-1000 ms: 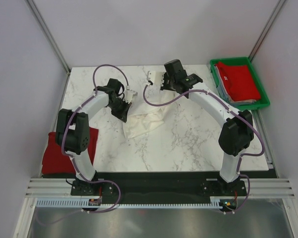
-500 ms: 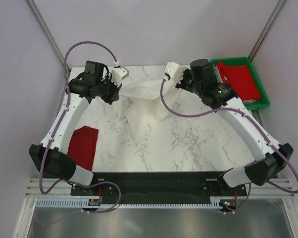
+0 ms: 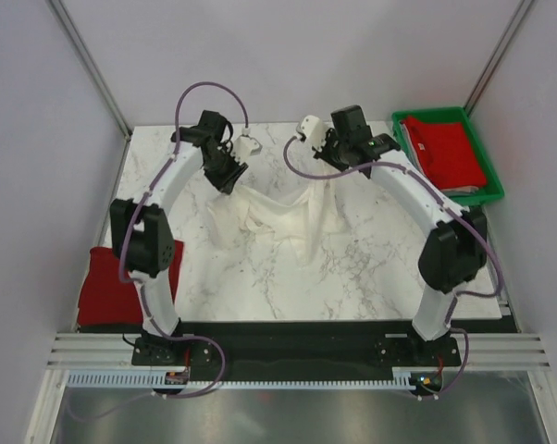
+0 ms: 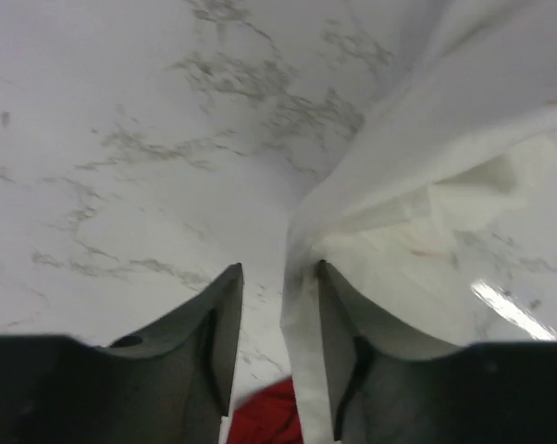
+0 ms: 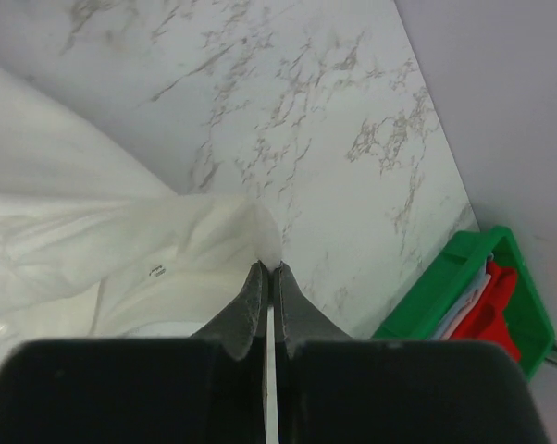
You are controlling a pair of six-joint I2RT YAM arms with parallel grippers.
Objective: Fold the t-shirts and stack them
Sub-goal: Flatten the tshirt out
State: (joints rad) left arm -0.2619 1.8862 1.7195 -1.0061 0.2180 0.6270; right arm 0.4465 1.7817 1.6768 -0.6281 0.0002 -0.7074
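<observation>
Marble counter (image 3: 371, 268) carries the white t-shirt (image 3: 278, 213) near its far edge, long axis parallel to that edge, strung between both tools. Right tool (image 5: 266, 268) is clamped on one end; left tool (image 4: 277, 270) stands part open, cloth edge lying in its gap.

This looks like a robotics lab, and I am standing at a test cell rather than in a room anyone lives in. Two white robot arms, the left arm (image 3: 172, 190) and the right arm (image 3: 413, 190), are bolted to a black base at the near edge of a marble-patterned table (image 3: 352, 268). Loose purple cables (image 3: 200, 88) loop off both arms. Plain pale walls (image 3: 288, 55) close the space in, joined by bare aluminium posts (image 3: 89, 60). Aluminium rails (image 3: 297, 350) and a slotted white cable duct (image 3: 297, 379) run along the front. A white t-shirt (image 3: 283, 217) hangs between the arms, and a green plastic tray (image 3: 431, 114) sits at the far right.
</observation>
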